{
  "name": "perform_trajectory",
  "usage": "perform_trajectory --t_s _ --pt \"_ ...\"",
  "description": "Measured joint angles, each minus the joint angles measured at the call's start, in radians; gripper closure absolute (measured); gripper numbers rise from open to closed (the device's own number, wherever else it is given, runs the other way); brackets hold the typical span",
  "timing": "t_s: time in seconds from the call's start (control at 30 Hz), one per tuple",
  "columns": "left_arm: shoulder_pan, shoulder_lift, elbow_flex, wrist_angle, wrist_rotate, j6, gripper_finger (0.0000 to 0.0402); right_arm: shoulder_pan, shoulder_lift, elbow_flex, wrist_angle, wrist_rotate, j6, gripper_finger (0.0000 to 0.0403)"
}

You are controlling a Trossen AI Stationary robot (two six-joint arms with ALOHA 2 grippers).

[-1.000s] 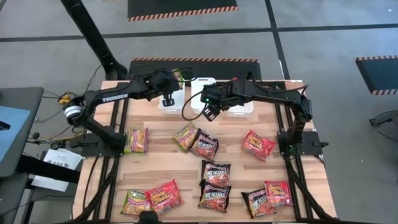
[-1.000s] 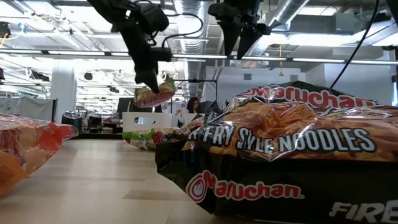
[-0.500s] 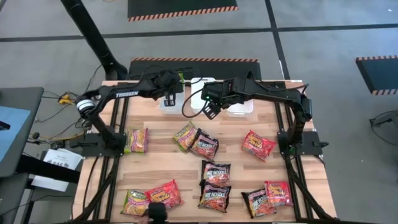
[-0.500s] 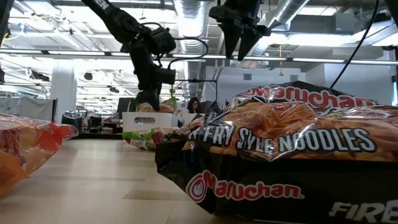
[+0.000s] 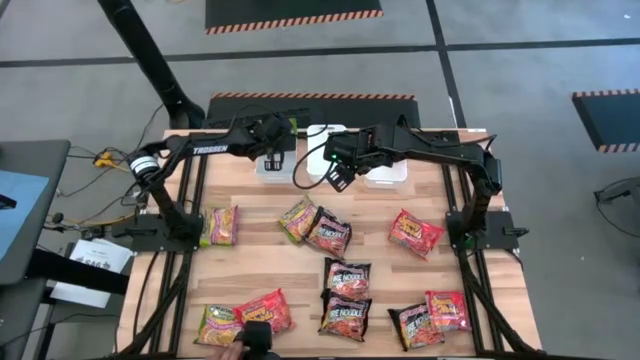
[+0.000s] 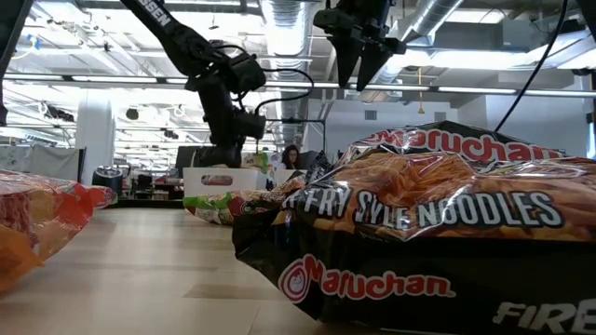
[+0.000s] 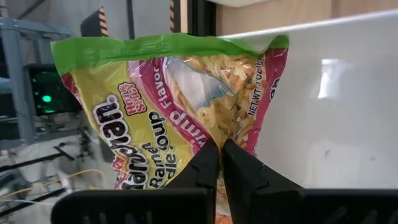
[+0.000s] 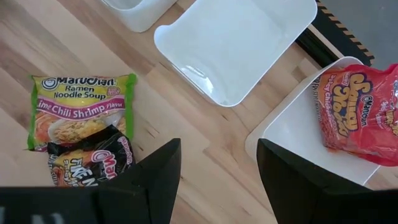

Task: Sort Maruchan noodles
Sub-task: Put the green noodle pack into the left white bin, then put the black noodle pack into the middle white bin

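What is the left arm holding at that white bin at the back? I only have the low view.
Observer: The left gripper has its fingers shut on a green-yellow Lime Chili Shrimp packet.
Operator: Which bin is it at?
Observer: Seen from above, it is over the leftmost white bin.
Operator: And the right arm?
Observer: The right gripper is open, with nothing between its fingers.
Operator: Is anything sorted already?
Observer: The right wrist view shows one red packet lying in another white bin.
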Motion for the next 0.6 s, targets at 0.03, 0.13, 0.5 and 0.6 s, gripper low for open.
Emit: perform_trajectory --t_s 0.03,0.13,0.5,0.6 --pt "0.002 0.000 0.000 -0.002 0.004 -0.019 0.0398 0.000 0.000 0.000 0.000 0.000 0.000 0.0168" --pt "0.011 0.000 0.000 -0.028 0.042 -0.067 0.0379 0.000 0.000 0.000 -0.001 0.000 0.000 0.0168" --pt "0.026 0.000 0.032 -0.096 0.058 -0.175 0.0285 0.000 0.000 0.000 -0.009 -0.001 -0.001 0.0168" --pt "0.026 0.000 0.084 -0.154 0.076 -0.222 0.0276 0.000 0.000 0.000 -0.009 -0.001 -0.002 0.0168"
